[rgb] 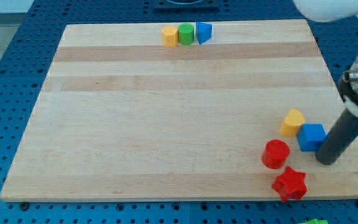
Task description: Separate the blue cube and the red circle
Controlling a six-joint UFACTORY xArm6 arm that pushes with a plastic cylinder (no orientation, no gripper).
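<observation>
The blue cube sits near the view's lower right of the wooden board. The red circle lies just to its lower left, a small gap apart. My tip is the end of the dark rod, touching or almost touching the blue cube's right side, on the side away from the red circle.
A yellow block touches the blue cube's upper left. A red star lies below the red circle near the board's bottom edge. At the view's top stand a yellow block, a green block and a blue block in a row.
</observation>
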